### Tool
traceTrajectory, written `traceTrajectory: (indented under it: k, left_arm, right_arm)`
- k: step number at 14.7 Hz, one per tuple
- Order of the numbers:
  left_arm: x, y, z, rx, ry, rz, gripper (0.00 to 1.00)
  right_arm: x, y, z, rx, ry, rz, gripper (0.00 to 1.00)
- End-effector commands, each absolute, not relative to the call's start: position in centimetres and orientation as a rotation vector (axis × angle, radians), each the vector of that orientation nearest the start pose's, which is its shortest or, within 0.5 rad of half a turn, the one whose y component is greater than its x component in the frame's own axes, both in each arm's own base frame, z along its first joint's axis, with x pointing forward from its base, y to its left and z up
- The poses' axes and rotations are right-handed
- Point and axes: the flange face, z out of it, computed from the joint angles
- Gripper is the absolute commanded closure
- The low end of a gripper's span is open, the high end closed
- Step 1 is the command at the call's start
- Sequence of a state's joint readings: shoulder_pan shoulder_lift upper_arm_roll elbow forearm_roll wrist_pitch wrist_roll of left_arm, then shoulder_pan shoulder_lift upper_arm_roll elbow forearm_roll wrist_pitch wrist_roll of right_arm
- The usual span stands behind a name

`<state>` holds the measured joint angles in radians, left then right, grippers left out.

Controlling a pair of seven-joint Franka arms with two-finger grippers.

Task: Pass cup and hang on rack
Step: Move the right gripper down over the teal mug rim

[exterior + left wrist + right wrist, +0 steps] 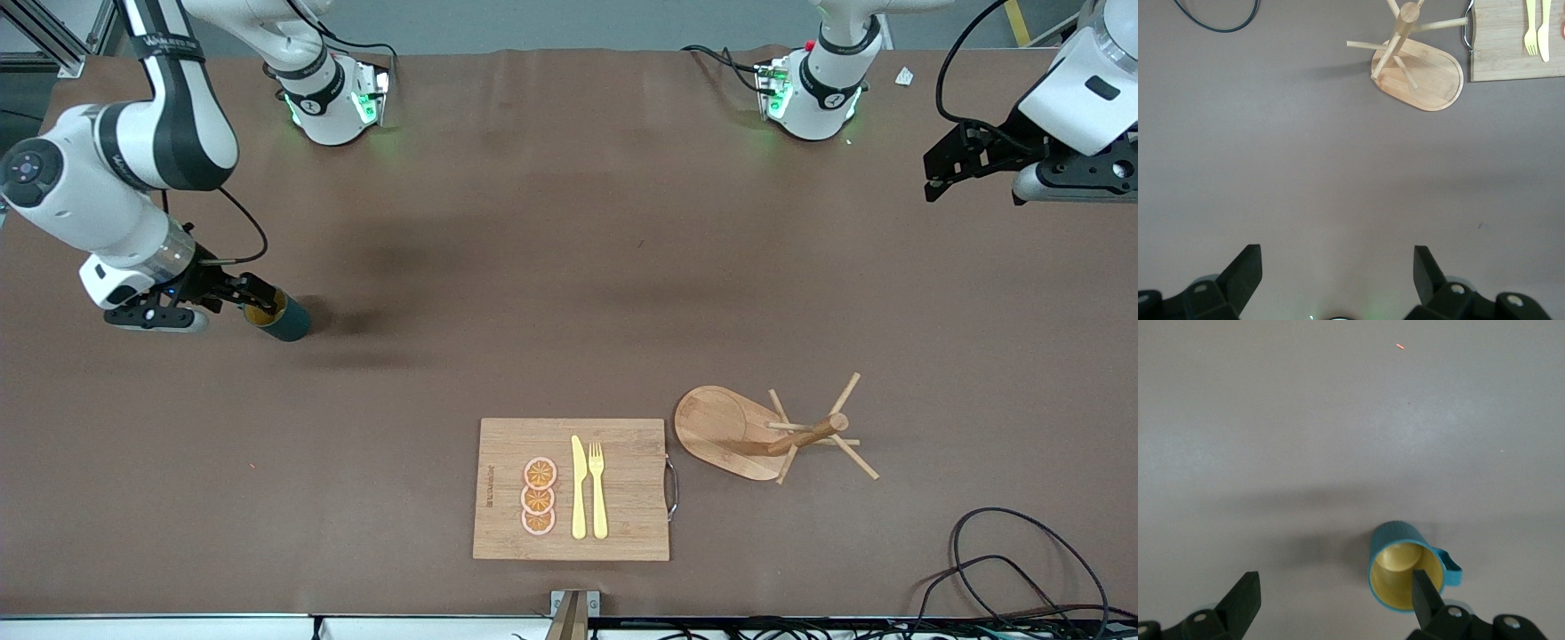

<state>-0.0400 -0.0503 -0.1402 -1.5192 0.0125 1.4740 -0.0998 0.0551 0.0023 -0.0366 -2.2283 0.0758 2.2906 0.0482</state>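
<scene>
The right gripper (253, 298) was still well above the right arm's end of the table, jaws spread wide, one finger (1426, 595) hanging over the yellow mouth of the cup (280, 316). Nothing was clamped yet. The cup stood upright on the table, its small handle sticking out to one side in the right wrist view, and my read was that the finger over the opening was lining up to pinch the rim wall, which would leave the handle free for a peg.

At the left arm's end, the left gripper (942, 173) hung high over bare table, jaws wide apart and holding nothing. That arm waited, and it sat on the rack's side, which suited it as the receiver in a handover.

The rack (756, 433) stood well apart from the cup, nearer the front camera, just beside the cutting board (622, 524). It was upright on its oval base, pegs fanned out from the post, probably placed within the left arm's reach.

The count: one cup, one rack, one board. On the board lay one knife (579, 489), one fork (597, 491) and three orange slices (539, 496) in a column. How many pegs, I couldn't count cleanly.
</scene>
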Motion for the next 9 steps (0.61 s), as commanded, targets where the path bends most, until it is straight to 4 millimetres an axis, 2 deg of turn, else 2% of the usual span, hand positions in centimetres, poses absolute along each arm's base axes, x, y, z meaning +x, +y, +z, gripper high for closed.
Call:
traceTrajectory:
  k: [1, 7, 9]
  left_arm:
    - [52.2, -9.5, 67.2, -3.117, 0.133, -0.021, 0.00]
    - [52.2, -9.5, 67.2, -3.117, 0.133, -0.018, 0.00]
    - [52.1, -9.5, 67.2, -3.117, 0.133, -0.018, 0.00]
  right_arm:
    - [51.6, 1.4, 35.1, -3.065, 0.154, -0.134, 0.00]
    - [50.7, 0.9, 31.0, -3.078, 0.164, -0.094, 0.00]
    - [50.7, 0.5, 30.5, -3.079, 0.177, -0.087, 0.00]
